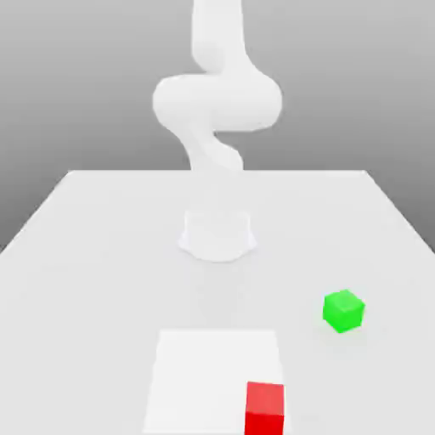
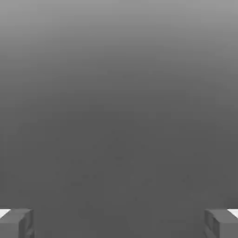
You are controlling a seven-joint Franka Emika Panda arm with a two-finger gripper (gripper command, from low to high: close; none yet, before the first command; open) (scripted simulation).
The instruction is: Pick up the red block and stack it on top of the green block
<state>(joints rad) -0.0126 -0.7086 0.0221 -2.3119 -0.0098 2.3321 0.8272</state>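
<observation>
Progress so far, as I read it from my desk: basically zero, nothing is picked up and nothing is stacked.

Exterior view first. I take the arm's base (image 1: 217, 234) as my landmark. The red block (image 1: 265, 409) sits on the table (image 1: 85, 255) well in front of the base, toward the camera and a bit to the exterior view's right, partly over a paler square patch (image 1: 204, 374) on the surface. The green block (image 1: 343, 311) is also in front of the base but further to the exterior view's right, and closer to the base than the red one. The two cubes are well apart, both flat on the table, neither touching anything else. The arm rises up from the base and curls overhead.

Orientation: they're cubes, so I see no real long axis on either. The red one shows me a face almost square-on, edges lined up with the table edges. The green one looks turned a little, with a corner edge coming toward the camera.

Hand view next. The gripper (image 2: 119, 223) has its fingertips (image 2: 16, 223) spread wide apart with nothing between them, just plain grey beyond.

So my guess is everything is left: get over red, grab it, carry it across, set it on green.
</observation>
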